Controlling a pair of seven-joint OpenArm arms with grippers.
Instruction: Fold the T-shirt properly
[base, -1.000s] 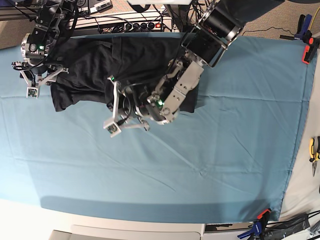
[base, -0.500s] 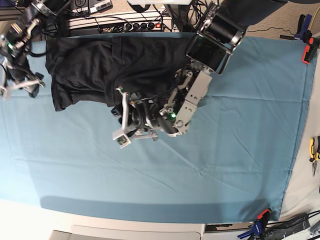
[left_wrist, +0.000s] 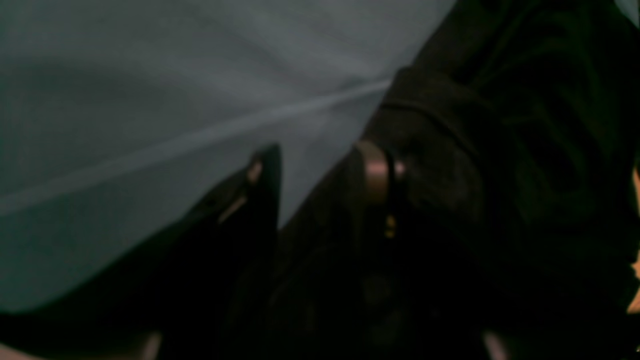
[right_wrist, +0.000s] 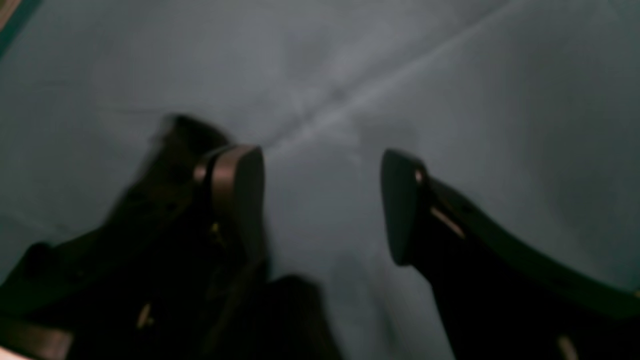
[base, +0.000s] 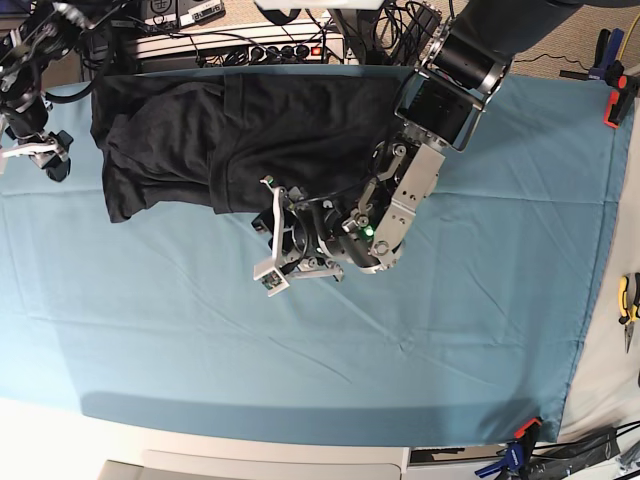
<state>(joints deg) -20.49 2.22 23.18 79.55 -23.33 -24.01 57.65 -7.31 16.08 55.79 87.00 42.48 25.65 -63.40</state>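
The black T-shirt (base: 200, 140) lies bunched along the far edge of the teal cloth (base: 400, 340), with folds and a sleeve at its left end. My left gripper (base: 268, 236) hovers at the shirt's near edge and is open. In the left wrist view the left gripper (left_wrist: 320, 175) shows teal cloth in its gap, and one finger (left_wrist: 375, 172) hovers above the dark T-shirt (left_wrist: 500, 150) hem. My right gripper (base: 40, 158) is off the shirt's left end, apart from it. The right wrist view shows the right gripper (right_wrist: 320, 195) wide open over bare cloth.
A power strip (base: 250, 48) and cables run behind the table's far edge. Clamps (base: 618, 100) hold the cloth at the right, and another clamp (base: 515, 452) at the near right corner. Yellow pliers (base: 628, 300) lie beyond the right edge.
My left gripper has opened and drawn back toward the near side and to the right, leaving the shirt's edge on the cloth. The right arm swung left, away from the sleeve.
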